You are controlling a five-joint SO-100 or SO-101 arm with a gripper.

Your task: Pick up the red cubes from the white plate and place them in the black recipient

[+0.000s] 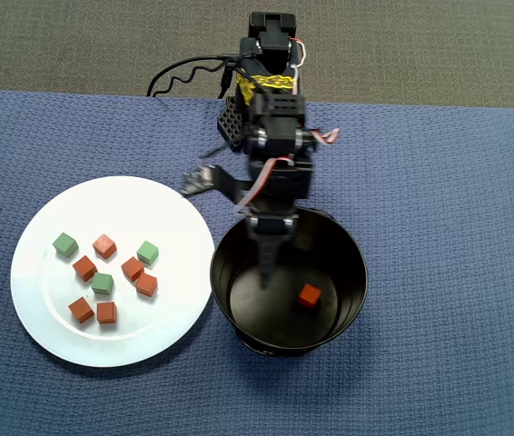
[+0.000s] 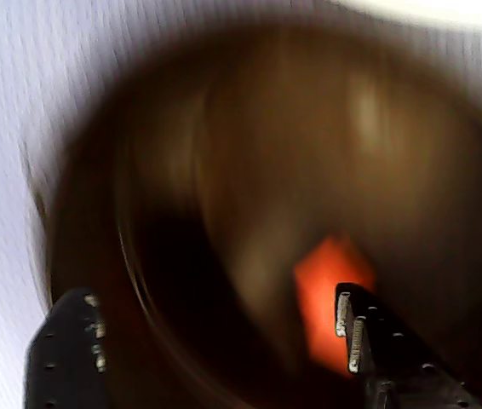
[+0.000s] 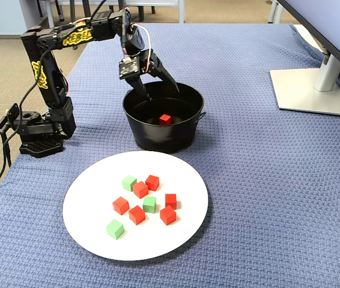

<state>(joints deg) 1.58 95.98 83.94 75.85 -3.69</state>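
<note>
A: Start at the left of your overhead view. What sits there?

B: The white plate (image 1: 39, 300), resting on the blue cloth (image 1: 457, 227). You have six red cubes (image 1: 105, 312) on it, clustered near the middle, with three green cubes (image 1: 65, 244) mixed in among them. Some of the red ones touch or nearly touch each other.

A: And to the right of that?

B: The black recipient (image 1: 239, 318), just beside the plate's right rim. One red cube (image 1: 309, 295) lies alone on its flat bottom, a little right of centre.

A: Where is your gripper?

B: Your gripper (image 1: 266, 263) hangs over the bowl's far-left part, tips pointing down inside the rim. In the fixed view the gripper (image 3: 158, 84) shows its two fingers spread apart above the bowl with nothing between them. The wrist view is badly blurred, but you can make out the two fingers (image 2: 377, 349) wide apart at the bottom edge and the cube (image 2: 330, 298) as an orange smear below them.

A: Anything further right?

B: In the fixed view, a monitor stand (image 3: 314, 90) sits on the cloth, well apart from the bowl.
</note>
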